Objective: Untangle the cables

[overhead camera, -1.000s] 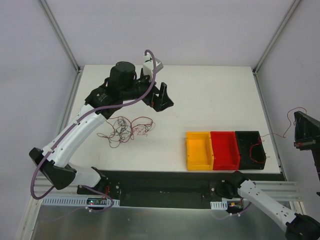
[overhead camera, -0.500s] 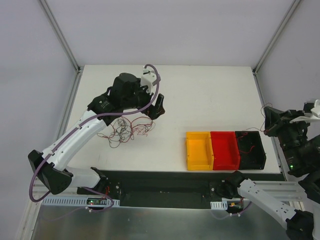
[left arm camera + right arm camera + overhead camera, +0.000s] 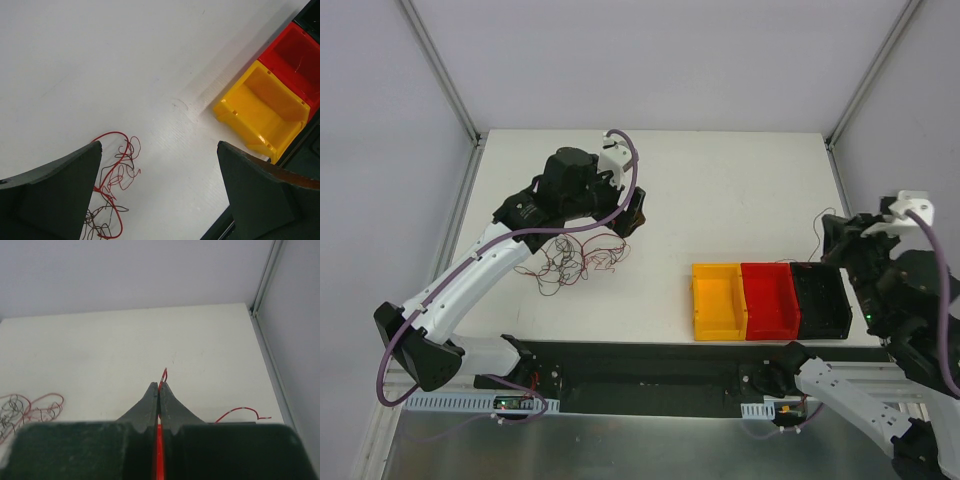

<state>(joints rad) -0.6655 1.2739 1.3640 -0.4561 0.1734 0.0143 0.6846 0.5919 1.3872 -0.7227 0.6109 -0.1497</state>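
Note:
The cables [image 3: 572, 262] lie as a scribbly tangle of red and dark wires on the white table, left of centre. My left gripper [image 3: 628, 214] hovers over the tangle's upper right edge, open. In the left wrist view its fingers [image 3: 158, 144] stand wide apart with bare table between them, and the cables [image 3: 112, 180] lie beside the left finger. My right gripper [image 3: 159, 385] is shut on a single red wire [image 3: 163, 373] whose end pokes past the tips. Seen from above, the right gripper [image 3: 832, 240] hangs over the table's right side, above the black bin.
Three small bins sit in a row near the front edge: yellow [image 3: 718, 300], red [image 3: 768, 300] and black [image 3: 822, 300]. The yellow bin [image 3: 262, 107] and red bin [image 3: 295, 55] also show in the left wrist view. Frame posts stand at the table's back corners.
My right arm has swung in from beyond the table's right edge to above the black bin, carrying the red wire. My left gripper has shifted slightly down toward the tangle.

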